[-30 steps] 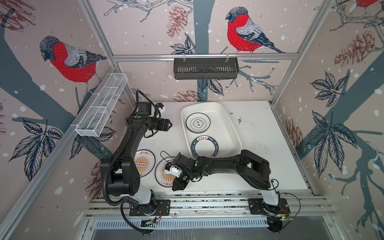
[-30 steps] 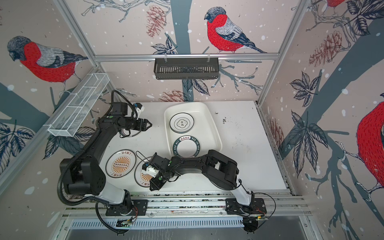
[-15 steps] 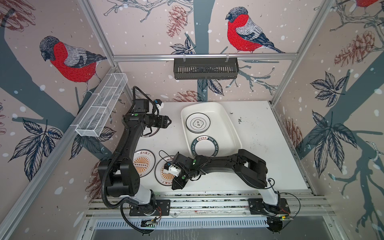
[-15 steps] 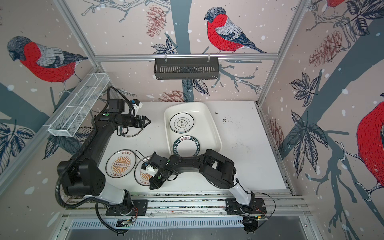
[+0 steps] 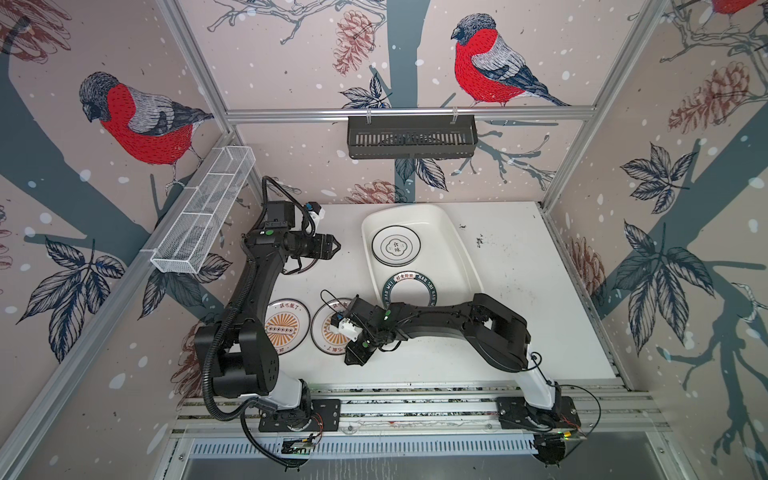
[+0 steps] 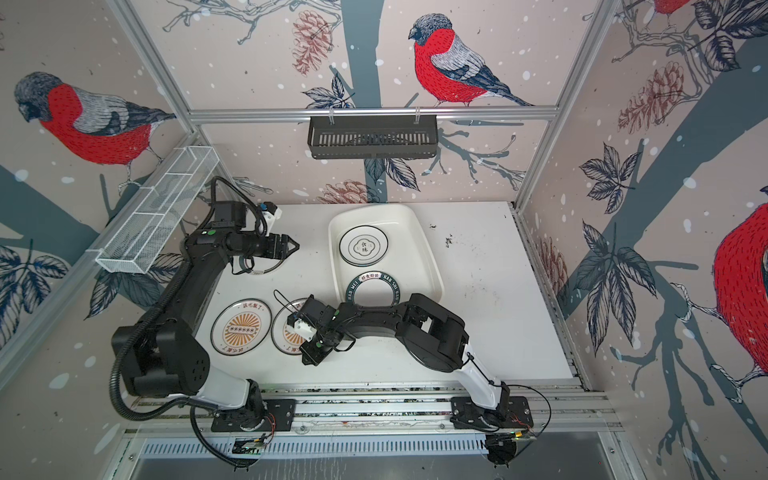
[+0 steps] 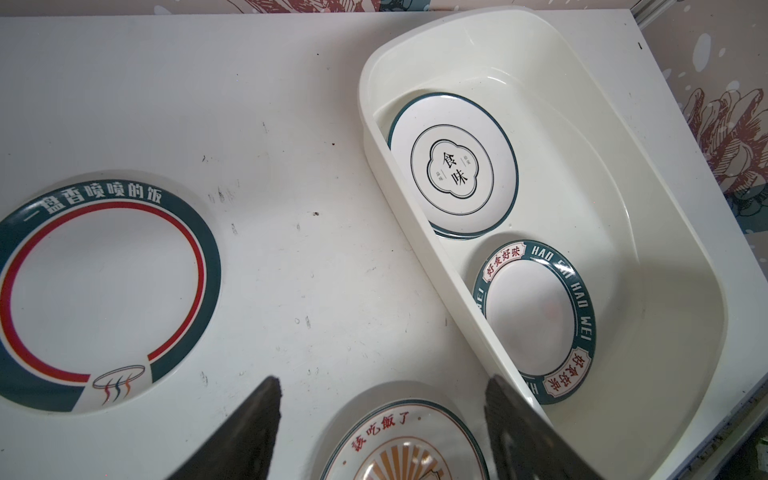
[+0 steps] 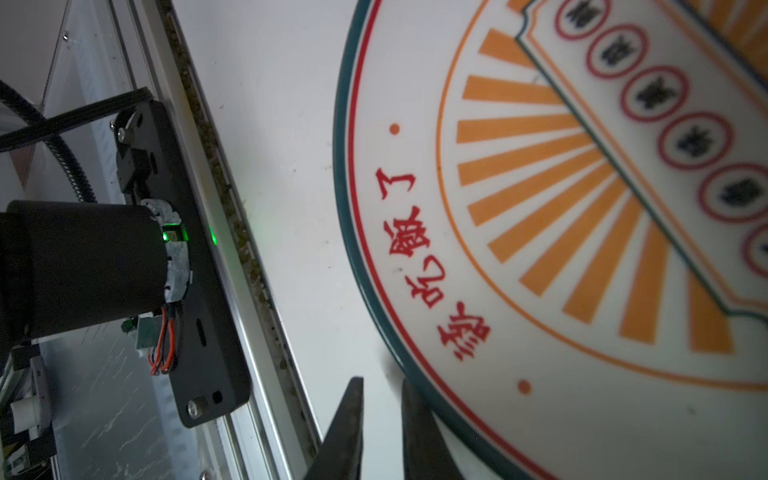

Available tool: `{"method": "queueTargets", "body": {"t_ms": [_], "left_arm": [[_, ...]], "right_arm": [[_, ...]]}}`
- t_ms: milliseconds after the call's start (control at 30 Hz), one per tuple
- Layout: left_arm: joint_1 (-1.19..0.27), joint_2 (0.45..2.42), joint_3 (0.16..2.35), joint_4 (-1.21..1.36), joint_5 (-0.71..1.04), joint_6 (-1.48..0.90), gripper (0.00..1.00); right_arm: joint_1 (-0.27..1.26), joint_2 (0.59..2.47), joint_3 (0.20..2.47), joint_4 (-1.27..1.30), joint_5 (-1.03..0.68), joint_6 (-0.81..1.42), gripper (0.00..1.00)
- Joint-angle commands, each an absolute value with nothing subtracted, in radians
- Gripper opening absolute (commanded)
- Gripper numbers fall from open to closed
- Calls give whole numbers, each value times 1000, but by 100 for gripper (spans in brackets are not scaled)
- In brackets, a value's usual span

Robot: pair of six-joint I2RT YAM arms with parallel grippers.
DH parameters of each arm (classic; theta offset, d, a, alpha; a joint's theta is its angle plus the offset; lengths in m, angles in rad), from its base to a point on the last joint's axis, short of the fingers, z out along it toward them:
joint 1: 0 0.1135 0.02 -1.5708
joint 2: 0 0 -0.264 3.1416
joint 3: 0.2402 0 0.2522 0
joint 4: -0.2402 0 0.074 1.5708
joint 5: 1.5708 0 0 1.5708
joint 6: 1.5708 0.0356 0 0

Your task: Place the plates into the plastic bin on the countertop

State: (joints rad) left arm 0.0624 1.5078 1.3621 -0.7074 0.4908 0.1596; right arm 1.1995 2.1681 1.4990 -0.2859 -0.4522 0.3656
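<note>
Plates number five, all small, round and white. Two lie flat, side by side, in the large shallow glossy white plastic bin (image 5: 446, 249): a black-outlined emblem plate (image 5: 395, 245) at its far end, a dark lettered-band plate (image 7: 536, 320) at its near end. The bin stands askew by the far edge of the speckled white countertop (image 5: 519, 291). Outside it, an orange sunburst plate (image 5: 286, 326) and a second sunburst plate (image 8: 540, 208) lie just beside each other toward the front-left corner; a red-ringed plate (image 7: 104, 291) lies near the left edge.

The right gripper (image 8: 380, 384) is down at the second sunburst plate's front rim, jaws almost together; one finger overlaps the rim, but whether it is pinched I cannot tell. That rim sits flush on a slick top, so the fingers may slide off, or shove the plate into its neighbour or toward the front edge. A one-sided pinch could let it droop and drop on the lift. With the bin's near end taken, a low carry risks clipping the wall or landing on the lettered-band plate. The left gripper (image 7: 384, 386) hangs wide open and empty left of the bin; both arms heading there could collide.
</note>
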Motion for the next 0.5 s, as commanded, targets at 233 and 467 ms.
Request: {"method": "queueTargets", "body": {"t_ms": [233, 467], "left_arm": [[91, 1497, 1332, -723, 507, 189, 77], [105, 1488, 1309, -738, 499, 202, 77]], "right_arm": [[1150, 2185, 1533, -255, -371, 403, 21], [1127, 2213, 1569, -246, -330, 417, 21]]}}
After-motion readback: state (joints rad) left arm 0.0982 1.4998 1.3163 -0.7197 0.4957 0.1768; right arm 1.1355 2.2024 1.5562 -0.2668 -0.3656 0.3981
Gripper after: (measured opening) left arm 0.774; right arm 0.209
